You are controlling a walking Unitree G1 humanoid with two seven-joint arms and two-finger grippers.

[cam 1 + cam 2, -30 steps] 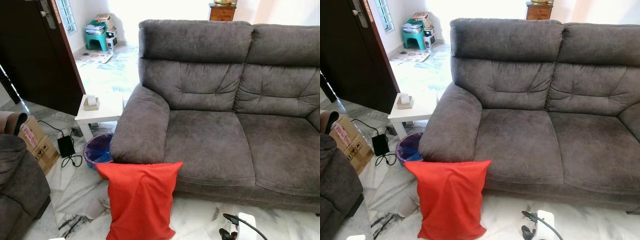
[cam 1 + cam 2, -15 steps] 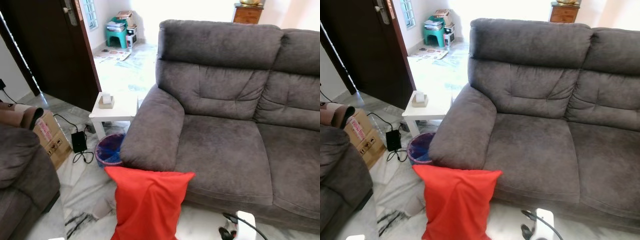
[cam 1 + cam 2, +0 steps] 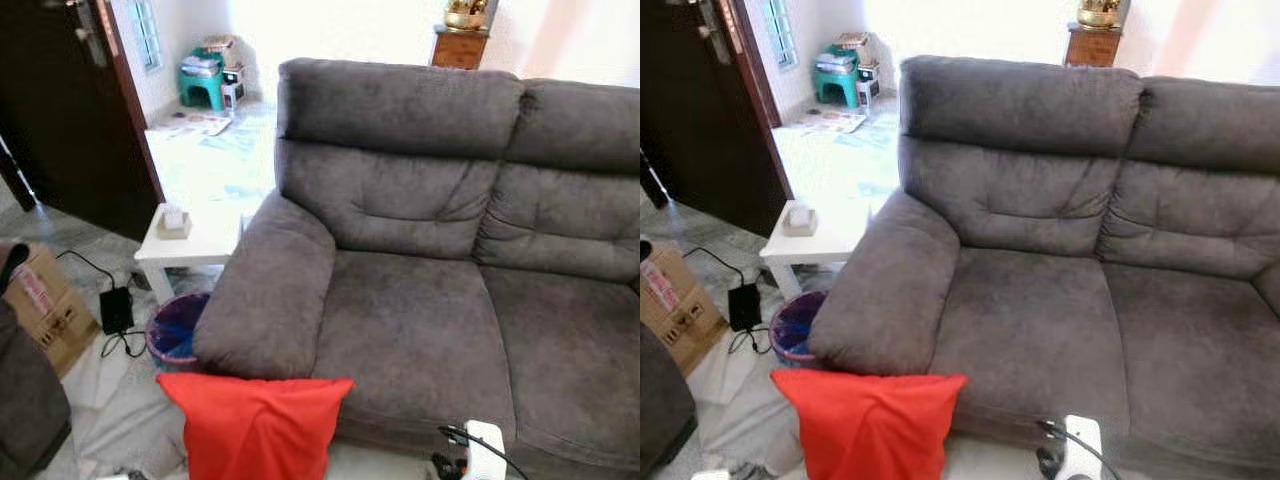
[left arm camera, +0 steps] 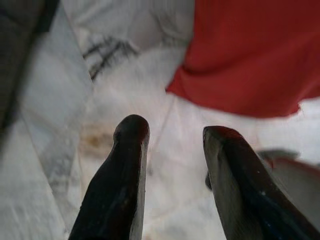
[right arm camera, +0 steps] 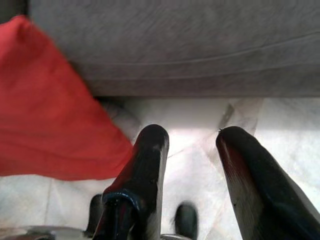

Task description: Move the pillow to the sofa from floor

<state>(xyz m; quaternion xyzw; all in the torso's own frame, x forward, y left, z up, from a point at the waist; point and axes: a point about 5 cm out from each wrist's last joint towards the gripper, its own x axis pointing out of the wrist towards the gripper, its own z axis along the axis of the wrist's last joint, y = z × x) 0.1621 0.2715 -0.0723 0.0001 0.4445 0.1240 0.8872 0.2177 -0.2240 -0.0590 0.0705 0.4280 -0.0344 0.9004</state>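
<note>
Left end effector (image 4: 170,165) hangs low over the marble floor (image 4: 60,125), its two black fingers spread with nothing between them, the red pillow (image 3: 255,425) just ahead of the tips. At far left of the room: cardboard box (image 3: 40,310), black adapter with cable (image 3: 115,310), small white table (image 3: 190,240) with a little box near its left edge, purple bin (image 3: 175,330) just beside the sofa arm. Pillow stands on the floor, leaning against the front of the grey sofa (image 3: 440,250) below its left armrest; not yet on the seat. Right end effector (image 5: 192,165) also low over the floor, fingers parted and empty, pillow corner just beside it, sofa base beyond. White camera housing of the right end effector hovers above the floor near the sofa front. Step judged: approach, grasp not yet made. Next move likely calls for both arms to close on the pillow's sides, then lift onto the seat cushion.
</note>
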